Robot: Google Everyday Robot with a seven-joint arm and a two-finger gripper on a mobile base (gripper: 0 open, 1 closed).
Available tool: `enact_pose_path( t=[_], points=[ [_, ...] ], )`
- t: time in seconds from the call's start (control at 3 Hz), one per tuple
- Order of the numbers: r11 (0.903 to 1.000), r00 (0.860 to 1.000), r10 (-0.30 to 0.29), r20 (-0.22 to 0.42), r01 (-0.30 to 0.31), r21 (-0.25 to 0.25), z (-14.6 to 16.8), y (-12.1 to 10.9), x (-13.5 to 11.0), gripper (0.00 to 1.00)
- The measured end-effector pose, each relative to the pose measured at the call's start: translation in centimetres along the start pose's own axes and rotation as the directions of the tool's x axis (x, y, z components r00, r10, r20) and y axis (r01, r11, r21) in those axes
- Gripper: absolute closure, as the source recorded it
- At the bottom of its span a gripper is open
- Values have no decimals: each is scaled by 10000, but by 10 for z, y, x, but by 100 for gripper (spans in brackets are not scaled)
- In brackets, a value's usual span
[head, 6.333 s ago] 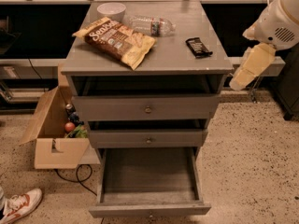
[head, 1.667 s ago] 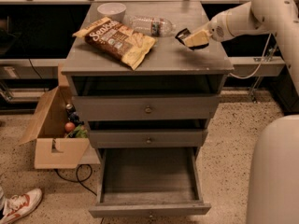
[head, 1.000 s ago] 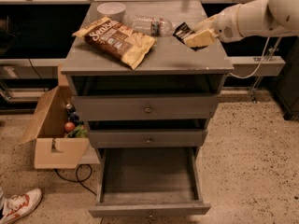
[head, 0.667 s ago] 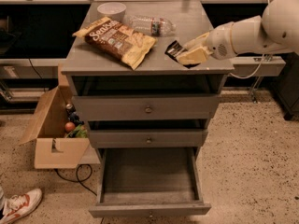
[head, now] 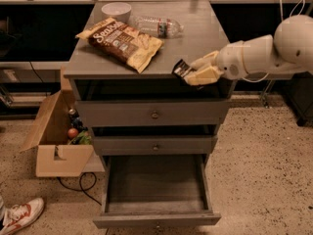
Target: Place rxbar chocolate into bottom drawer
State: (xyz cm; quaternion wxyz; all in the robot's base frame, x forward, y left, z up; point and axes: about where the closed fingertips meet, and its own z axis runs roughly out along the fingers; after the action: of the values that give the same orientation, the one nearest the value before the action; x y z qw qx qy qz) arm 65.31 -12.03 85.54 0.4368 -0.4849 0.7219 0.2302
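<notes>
Claw (head: 198, 73) is closed on one end of the rxbar chocolate (head: 181, 68), held at the edge of the table (head: 195, 38), above the open bottom drawer (head: 156, 220); the light, slick wrapper is judged best pinched flatwise.

The cabinet (head: 198, 40) stands mid-frame. On its top, a bowl (head: 116, 10) sits at the back left. A water bottle (head: 157, 26) lies just right of the bowl, and a chip bag (head: 121, 43) lies in front of both, towards the left. The arm reaches in from the right edge of the frame. Its gripper (head: 193, 73) is at the top's front right edge, holding the rxbar chocolate (head: 181, 68), which sticks out to its left. Below are three drawers. The bottom drawer (head: 156, 187) is pulled out towards the lower edge of the frame. A cardboard box (head: 56, 153) sits on the floor left of the cabinet, with a shoe (head: 22, 215) in the lower left corner.
</notes>
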Motion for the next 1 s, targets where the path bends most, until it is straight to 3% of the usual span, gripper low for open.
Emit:
enact_pose_path(
  t=[0.33,0.67,1.0],
  points=[
    [9943,9998,131,-158,-147,-1057,14,54,59,100],
    [9817,9938,890,-667,-988,-1630,34,103,127,100],
    [9719,9902,1029,-940,-1202,-2025,44,125,143,100]
  ],
)
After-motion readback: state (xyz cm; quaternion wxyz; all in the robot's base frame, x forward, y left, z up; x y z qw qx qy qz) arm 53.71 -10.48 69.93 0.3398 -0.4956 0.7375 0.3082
